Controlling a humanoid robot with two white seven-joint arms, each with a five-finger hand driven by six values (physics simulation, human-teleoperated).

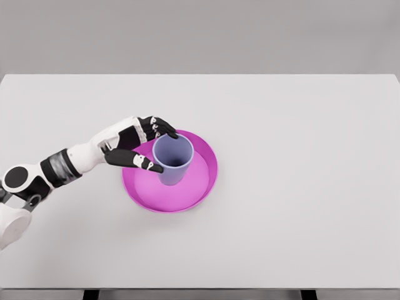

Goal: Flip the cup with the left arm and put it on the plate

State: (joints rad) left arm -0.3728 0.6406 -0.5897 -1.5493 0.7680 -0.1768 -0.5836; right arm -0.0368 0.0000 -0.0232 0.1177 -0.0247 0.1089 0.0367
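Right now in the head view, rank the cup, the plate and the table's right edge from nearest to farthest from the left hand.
1. Cup: upright, mouth up, in the grasp of the left hand.
2. Plate: magenta, directly under the cup, spreading out right of the hand.
3. Table's right edge: far across the bare tabletop on the right.

left arm: reaches in from lower left | left hand point(145, 145): fingers curled, thumb extended forward
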